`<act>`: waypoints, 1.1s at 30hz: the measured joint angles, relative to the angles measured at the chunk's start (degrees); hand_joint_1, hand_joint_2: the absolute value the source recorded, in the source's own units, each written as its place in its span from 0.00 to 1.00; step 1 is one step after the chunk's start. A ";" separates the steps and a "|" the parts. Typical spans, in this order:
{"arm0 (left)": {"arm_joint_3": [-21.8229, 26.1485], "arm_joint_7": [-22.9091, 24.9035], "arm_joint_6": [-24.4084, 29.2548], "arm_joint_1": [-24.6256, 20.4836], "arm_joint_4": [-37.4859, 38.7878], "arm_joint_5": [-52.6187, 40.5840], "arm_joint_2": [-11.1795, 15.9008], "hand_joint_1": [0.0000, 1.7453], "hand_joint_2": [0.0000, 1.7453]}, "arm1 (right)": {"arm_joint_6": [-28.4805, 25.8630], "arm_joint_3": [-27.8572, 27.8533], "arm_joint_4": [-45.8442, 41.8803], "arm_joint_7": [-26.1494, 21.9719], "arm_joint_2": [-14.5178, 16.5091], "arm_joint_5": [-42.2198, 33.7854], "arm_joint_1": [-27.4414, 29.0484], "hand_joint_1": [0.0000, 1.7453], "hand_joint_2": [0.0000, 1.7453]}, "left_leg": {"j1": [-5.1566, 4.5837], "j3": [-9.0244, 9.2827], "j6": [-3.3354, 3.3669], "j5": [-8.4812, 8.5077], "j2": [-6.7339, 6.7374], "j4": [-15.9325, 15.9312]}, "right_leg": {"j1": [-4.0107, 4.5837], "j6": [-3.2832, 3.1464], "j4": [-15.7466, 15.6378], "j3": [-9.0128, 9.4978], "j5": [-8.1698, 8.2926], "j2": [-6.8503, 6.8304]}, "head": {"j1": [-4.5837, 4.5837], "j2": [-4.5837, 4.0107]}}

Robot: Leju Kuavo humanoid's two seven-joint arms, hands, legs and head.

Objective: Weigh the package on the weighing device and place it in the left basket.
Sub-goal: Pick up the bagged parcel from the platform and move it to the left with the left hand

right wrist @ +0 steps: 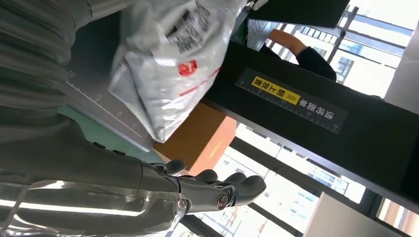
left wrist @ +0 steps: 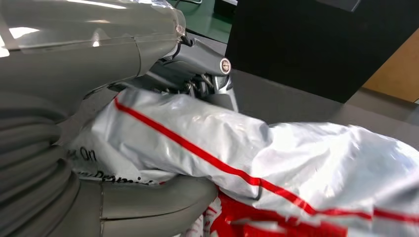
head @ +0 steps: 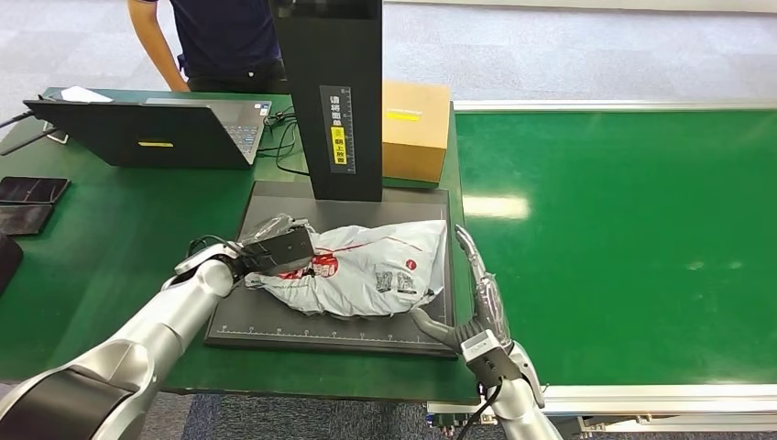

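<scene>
Head view: a silver-grey plastic package (head: pixel 362 268) with red stripes and print lies on the dark weighing platform (head: pixel 275 323), in front of the black upright column (head: pixel 332 96) that rises from the platform's far edge. The left hand (head: pixel 273 249) grips the end of the package farthest from the green conveyor belt (head: pixel 623 238), fingers at the far side of the bag. The right hand (head: pixel 476 298) stands at the platform edge nearest the belt, just beside the package's other end, fingers straight and apart, thumb pointing toward the bag, holding nothing. A cardboard box (head: pixel 416 130) sits behind the column on the belt side; a laptop (head: pixel 156 133) lies on the opposite side, with a person (head: pixel 220 41) standing behind it.

Left wrist view: the thumb (left wrist: pixel 153 205) lies over the crumpled package (left wrist: pixel 296 168) and the darker fingers (left wrist: pixel 205 79) behind it, so the bag is clasped between them.

Right wrist view: the outstretched fingers (right wrist: pixel 232 190) are apart from the package (right wrist: pixel 170 64), with the column (right wrist: pixel 316 133) and box (right wrist: pixel 197 138) beyond.
</scene>
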 joint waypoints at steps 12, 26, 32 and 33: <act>1.28 -4.86 -0.56 0.32 0.27 5.11 0.67 1.00 1.00 | -0.08 -0.33 0.01 -0.02 0.00 0.00 0.05 0.00 1.00 | 0.00 -0.02 0.00 0.00 0.00 0.00 | 0.00 0.00 0.00 -0.01 0.00 -0.01 | 0.01 0.00; 7.56 -12.54 -6.70 6.64 -8.61 15.00 1.20 1.00 1.00 | -0.05 -0.34 -0.10 -0.02 0.00 -0.16 0.26 0.00 1.00 | 0.00 -0.05 0.00 0.00 0.00 0.00 | 0.00 0.00 0.00 -0.04 0.00 -0.01 | 0.00 0.00; 11.20 -13.39 -12.35 10.92 -17.17 21.73 1.29 1.00 1.00 | -0.04 -0.34 -0.50 0.05 0.01 0.27 0.58 0.00 1.00 | 0.00 -0.07 0.00 0.00 0.00 0.00 | 0.00 0.00 0.00 -0.05 -0.01 0.00 | -0.01 0.00; 11.85 -13.40 -12.93 11.58 -18.65 22.87 1.30 1.00 1.00 | -0.02 -0.34 -0.58 0.07 0.03 0.38 0.65 0.00 1.00 | 0.00 -0.07 0.00 0.00 0.01 0.00 | 0.00 0.00 0.00 -0.05 -0.01 0.00 | -0.01 0.00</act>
